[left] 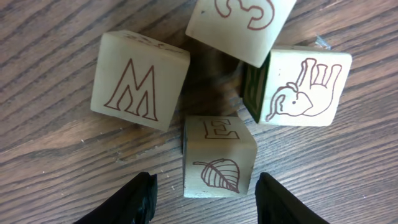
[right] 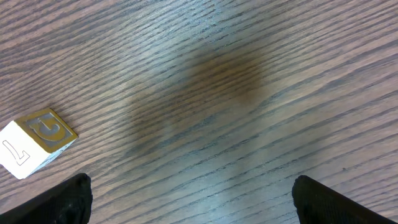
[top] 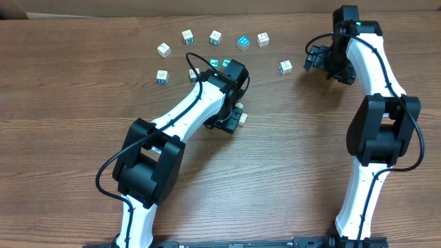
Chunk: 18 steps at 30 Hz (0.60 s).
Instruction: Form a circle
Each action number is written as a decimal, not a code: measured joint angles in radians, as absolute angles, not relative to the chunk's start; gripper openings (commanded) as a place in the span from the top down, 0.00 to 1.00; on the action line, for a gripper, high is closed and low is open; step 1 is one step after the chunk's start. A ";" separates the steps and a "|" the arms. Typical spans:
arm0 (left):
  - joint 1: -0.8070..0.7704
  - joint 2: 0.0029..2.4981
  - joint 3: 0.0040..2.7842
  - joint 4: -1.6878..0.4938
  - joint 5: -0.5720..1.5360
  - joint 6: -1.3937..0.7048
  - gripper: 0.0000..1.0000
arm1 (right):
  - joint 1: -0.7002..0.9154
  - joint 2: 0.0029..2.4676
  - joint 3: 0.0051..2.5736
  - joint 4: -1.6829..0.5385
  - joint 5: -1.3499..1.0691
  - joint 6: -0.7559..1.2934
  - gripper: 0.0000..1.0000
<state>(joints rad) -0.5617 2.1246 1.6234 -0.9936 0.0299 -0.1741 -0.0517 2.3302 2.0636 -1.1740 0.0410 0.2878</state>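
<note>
Four letter cubes [left: 140,81] cluster just ahead of the left end effector [left: 206,190].
Its released jaws flank the E cube [left: 219,155] without touching it. The right end effector [right: 189,199] is spread wide and farther off.

Brown wood-grain tbl [top: 62,172], even light

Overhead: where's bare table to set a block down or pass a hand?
Widest bare table: between the left arm and right arm, toward the near edge. Also left of the left arm. Crowded: the row of blocks along the far side, and four blocks bunched at the left gripper.
</note>
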 measured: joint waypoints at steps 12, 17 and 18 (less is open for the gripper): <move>-0.562 2.125 1.565 -0.934 0.019 -0.181 0.54 | -0.052 2.330 2.064 -1.174 0.041 0.288 0.00; -0.562 2.125 1.564 -0.920 -0.006 -0.182 0.60 | -0.052 2.330 2.064 -1.175 0.041 0.288 0.00; -0.562 2.125 1.564 -0.918 -0.010 -0.184 0.61 | -0.052 2.330 2.064 -1.174 0.041 0.287 0.00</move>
